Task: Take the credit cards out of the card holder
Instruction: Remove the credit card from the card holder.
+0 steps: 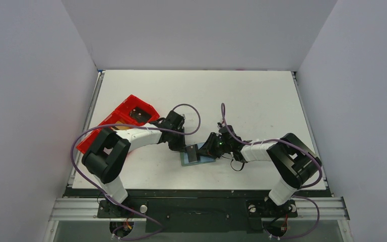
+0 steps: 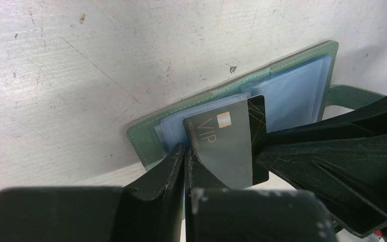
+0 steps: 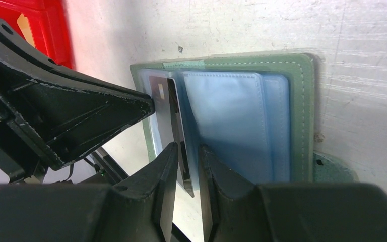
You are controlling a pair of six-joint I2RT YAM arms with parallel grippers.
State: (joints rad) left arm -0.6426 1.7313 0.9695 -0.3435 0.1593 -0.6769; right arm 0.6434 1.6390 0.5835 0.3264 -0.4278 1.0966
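The grey-green card holder [image 1: 194,160] lies open on the table, its bluish plastic sleeves facing up [image 2: 146,138] [image 3: 302,101]. A dark grey credit card [image 2: 227,146] marked "VIP", with a gold chip, stands up out of a sleeve and shows edge-on in the right wrist view [image 3: 174,116]. My left gripper [image 2: 187,151] [image 1: 187,149] is shut beside the card's edge. My right gripper [image 3: 187,154] [image 1: 207,149] is narrowly open, its fingers straddling the card's near edge without clearly touching it. One finger [image 3: 216,166] rests on the sleeves. No bluish card is visible.
A long red tray [image 1: 108,126] [image 3: 45,25] stands at the left, behind the left arm. It holds a tan card [image 1: 122,128] and a dark item [image 1: 141,114]. The card holder's side tab [image 3: 332,169] sticks out on the right. The two grippers' tips nearly meet over the card holder.
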